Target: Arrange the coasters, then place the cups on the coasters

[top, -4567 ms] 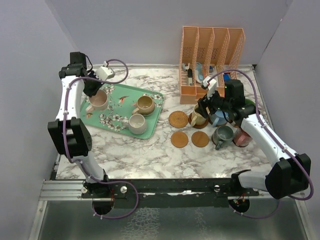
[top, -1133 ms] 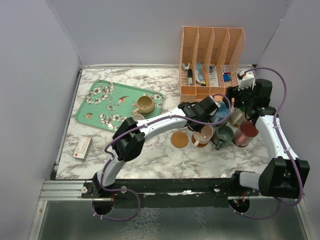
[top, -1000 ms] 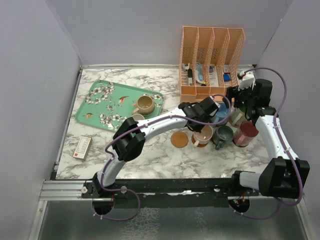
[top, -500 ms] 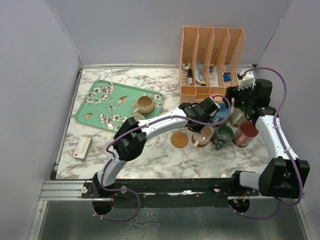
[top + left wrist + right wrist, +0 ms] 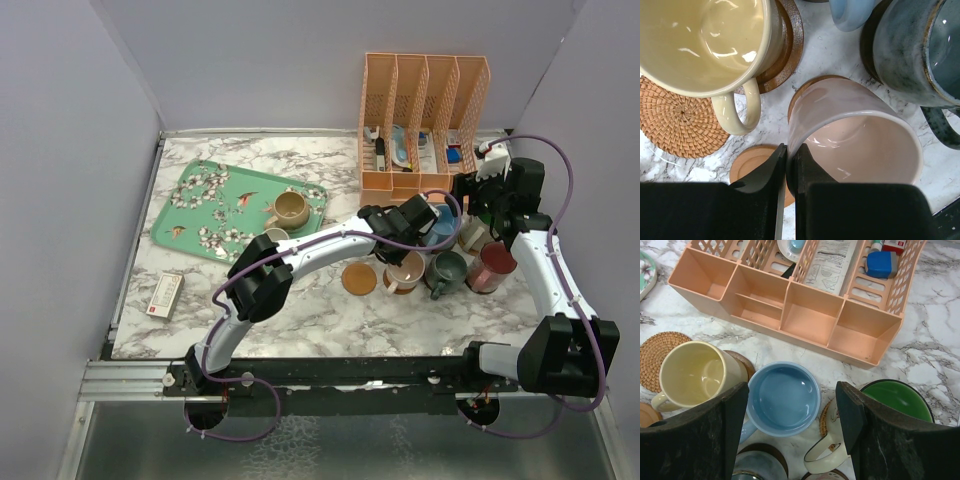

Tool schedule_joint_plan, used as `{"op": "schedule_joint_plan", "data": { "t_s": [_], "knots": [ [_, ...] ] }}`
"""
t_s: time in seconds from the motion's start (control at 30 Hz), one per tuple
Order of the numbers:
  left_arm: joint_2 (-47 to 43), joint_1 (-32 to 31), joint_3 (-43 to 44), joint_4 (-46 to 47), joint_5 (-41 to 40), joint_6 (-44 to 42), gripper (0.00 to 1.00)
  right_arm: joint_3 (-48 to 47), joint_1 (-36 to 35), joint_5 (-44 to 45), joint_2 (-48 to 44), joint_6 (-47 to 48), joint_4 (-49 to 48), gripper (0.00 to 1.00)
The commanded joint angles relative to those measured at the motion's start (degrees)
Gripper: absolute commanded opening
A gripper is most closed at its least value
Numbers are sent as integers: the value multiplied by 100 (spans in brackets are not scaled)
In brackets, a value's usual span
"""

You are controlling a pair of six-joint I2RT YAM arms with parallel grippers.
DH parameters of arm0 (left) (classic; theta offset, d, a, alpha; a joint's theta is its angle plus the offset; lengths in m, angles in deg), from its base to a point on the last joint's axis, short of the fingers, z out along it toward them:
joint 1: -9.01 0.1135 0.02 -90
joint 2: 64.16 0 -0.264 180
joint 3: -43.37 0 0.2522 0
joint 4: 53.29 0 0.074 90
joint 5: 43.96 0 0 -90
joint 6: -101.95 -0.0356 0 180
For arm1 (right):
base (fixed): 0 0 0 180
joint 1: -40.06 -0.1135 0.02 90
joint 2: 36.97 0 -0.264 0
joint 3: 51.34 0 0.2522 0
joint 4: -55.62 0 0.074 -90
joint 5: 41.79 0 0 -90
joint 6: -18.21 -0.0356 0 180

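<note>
My left gripper point(image 5: 789, 165) is shut on the rim of the pink cup point(image 5: 855, 135), which tilts over a brown coaster point(image 5: 807, 85). Beside it the yellow cup point(image 5: 705, 40) stands on a dark coaster point(image 5: 790, 45), near a woven coaster point(image 5: 672, 120) and a tan coaster point(image 5: 752, 162). The grey-teal cup point(image 5: 920, 50) is at the right. My right gripper point(image 5: 791, 390) hangs open above the light blue cup point(image 5: 784, 397), with the green cup point(image 5: 897, 400) to its right. From above, the left gripper point(image 5: 403, 255) holds the pink cup point(image 5: 407, 270) among the cup cluster.
The peach desk organiser point(image 5: 425, 120) stands right behind the cluster. A mint-green tray point(image 5: 200, 195) at the left carries a tan cup point(image 5: 291, 210). A small box point(image 5: 165, 294) lies front left. The left arm spans the table's middle, and a bare coaster point(image 5: 359, 279) lies below it.
Since the oldest frame my left arm has carried the pink cup from the tray across to the cup cluster, and my right gripper has drawn back. Over the last second nothing moved.
</note>
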Motion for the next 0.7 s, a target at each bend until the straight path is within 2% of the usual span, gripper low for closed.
{"op": "schedule_joint_plan", "data": {
  "t_s": [0.0,0.67],
  "knots": [
    [-142,7,-14,155,140,60,1,35,55,-119,-103,-26,-136,72],
    [-251,2,-149,180,172,117,3,35,55,-128,-58,-31,-126,72]
  ]
}}
